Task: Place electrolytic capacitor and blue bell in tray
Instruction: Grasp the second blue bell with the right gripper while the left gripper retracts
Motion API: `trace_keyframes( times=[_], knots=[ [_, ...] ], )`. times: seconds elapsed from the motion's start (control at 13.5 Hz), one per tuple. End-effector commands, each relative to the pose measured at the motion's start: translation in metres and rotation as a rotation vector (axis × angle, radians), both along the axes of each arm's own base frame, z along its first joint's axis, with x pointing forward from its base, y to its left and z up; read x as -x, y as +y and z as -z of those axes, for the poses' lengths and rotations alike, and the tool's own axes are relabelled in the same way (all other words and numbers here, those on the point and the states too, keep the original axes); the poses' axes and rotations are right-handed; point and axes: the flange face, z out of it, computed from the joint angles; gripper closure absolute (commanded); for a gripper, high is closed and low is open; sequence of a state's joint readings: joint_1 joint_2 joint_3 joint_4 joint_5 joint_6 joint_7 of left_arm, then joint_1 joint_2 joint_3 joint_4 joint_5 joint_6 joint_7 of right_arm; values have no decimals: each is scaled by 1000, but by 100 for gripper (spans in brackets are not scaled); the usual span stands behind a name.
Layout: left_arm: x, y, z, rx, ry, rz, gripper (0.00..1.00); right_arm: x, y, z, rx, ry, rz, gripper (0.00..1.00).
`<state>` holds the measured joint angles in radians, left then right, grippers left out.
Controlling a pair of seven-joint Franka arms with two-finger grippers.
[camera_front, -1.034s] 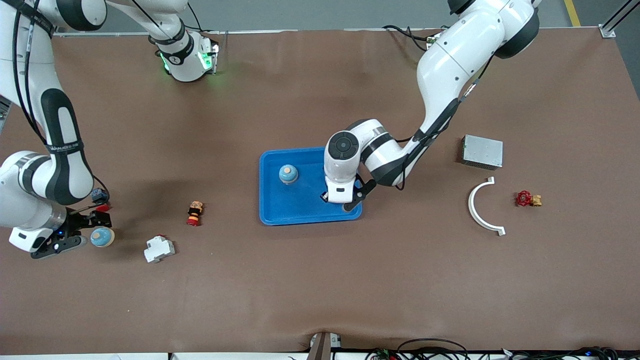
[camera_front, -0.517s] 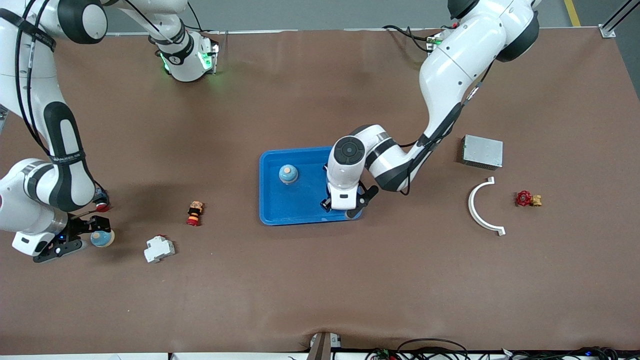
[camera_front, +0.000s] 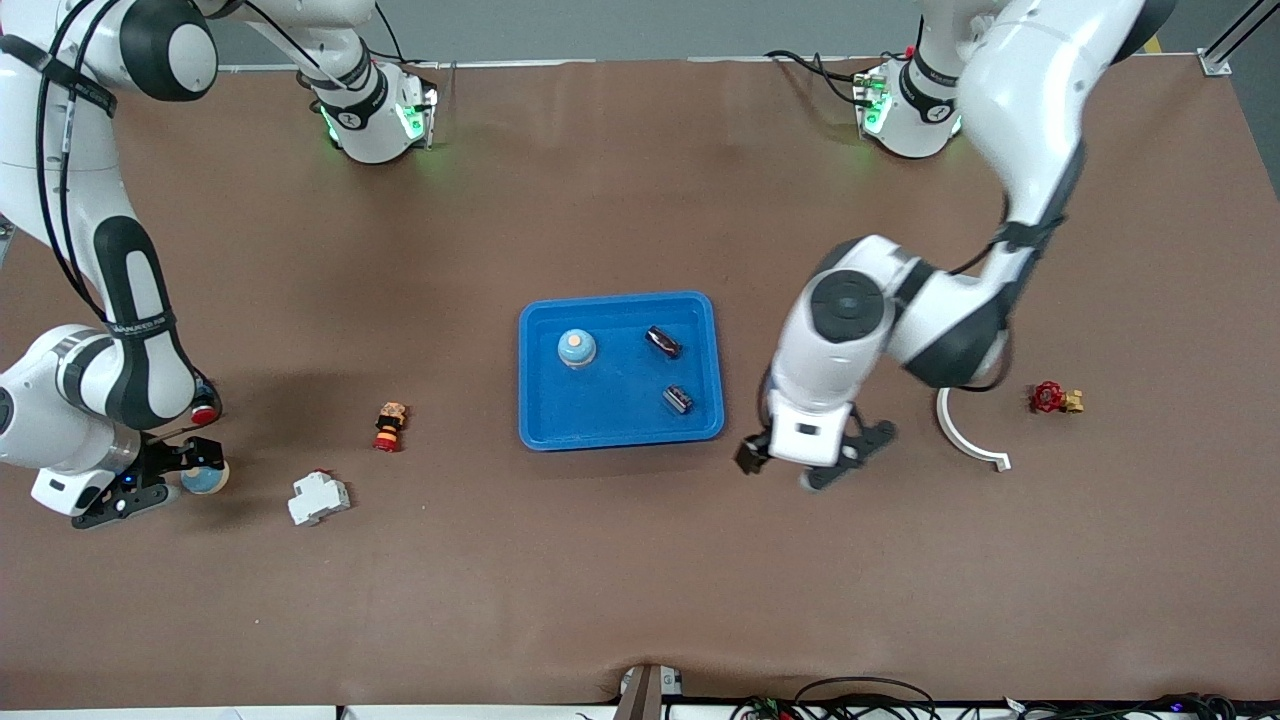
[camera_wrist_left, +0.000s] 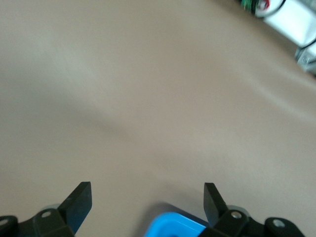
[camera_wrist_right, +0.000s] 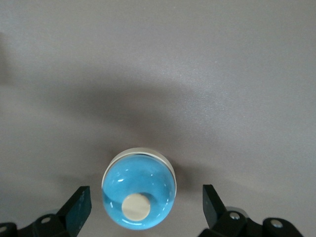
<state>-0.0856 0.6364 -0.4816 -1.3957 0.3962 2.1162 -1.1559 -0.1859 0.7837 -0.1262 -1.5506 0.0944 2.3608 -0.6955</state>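
Observation:
The bright-blue tray [camera_front: 620,425] lies mid-table. In it are a blue bell [camera_front: 577,347] and two dark capacitors, one [camera_front: 663,342] farther from the front camera and one [camera_front: 678,399] nearer. My left gripper [camera_front: 805,466] is open and empty over the table beside the tray, toward the left arm's end. In the left wrist view [camera_wrist_left: 146,202] only a tray corner [camera_wrist_left: 173,224] shows. My right gripper [camera_front: 160,478] is open at the right arm's end, low around a second blue bell [camera_front: 207,479]. In the right wrist view that bell [camera_wrist_right: 138,195] sits between the open fingers [camera_wrist_right: 79,207].
A red-and-yellow push button [camera_front: 389,427] and a white breaker [camera_front: 318,497] lie between the right gripper and the tray. A white curved piece [camera_front: 965,425] and a red valve [camera_front: 1050,397] lie toward the left arm's end. A small red part [camera_front: 205,412] sits by the right arm.
The left gripper left the tray and swung toward the left arm's end, leaving two capacitors uncovered in the tray. The right gripper shifted closer around the second bell.

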Motion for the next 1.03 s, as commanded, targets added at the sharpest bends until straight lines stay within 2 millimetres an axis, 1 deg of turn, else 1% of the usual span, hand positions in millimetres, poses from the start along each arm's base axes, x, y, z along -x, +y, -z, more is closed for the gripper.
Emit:
trace_keyframes(
  times=[0.0,0.07,0.22,0.37,0.44,0.52,0.59,0.66,0.74,0.81,0.89,0.96],
  knots=[
    [-11,54,-50,-1,-22,126,0,-4,-5,7,-25,-14,-1,0],
    [-13,75,-61,-33,-11,164,0,-4,-6,6,-33,-17,9,0],
    [-14,110,-81,-85,2,269,0,-5,-4,7,-40,-20,13,0],
    [-16,141,-100,-108,-2,282,0,-5,-3,7,-40,-20,11,0],
    [-14,156,-113,-123,-1,285,0,-5,-2,7,-40,-20,11,0],
    [-8,161,-123,-145,24,313,0,-6,0,7,-40,-20,10,6],
    [0,164,-138,-166,35,334,0,-5,-2,7,-40,-20,10,20],
    [5,174,-153,-181,34,334,0,-5,-2,7,-40,-20,8,36],
    [11,180,-165,-187,33,334,0,-5,-3,7,-40,-20,4,50],
    [18,184,-183,-177,25,334,0,-5,-4,7,-41,-20,-7,60],
    [25,187,-192,-160,34,332,0,-5,-4,7,-43,-21,-7,84],
    [31,197,-200,-144,56,334,0,-6,-1,6,-51,-24,-2,100]
  ],
)
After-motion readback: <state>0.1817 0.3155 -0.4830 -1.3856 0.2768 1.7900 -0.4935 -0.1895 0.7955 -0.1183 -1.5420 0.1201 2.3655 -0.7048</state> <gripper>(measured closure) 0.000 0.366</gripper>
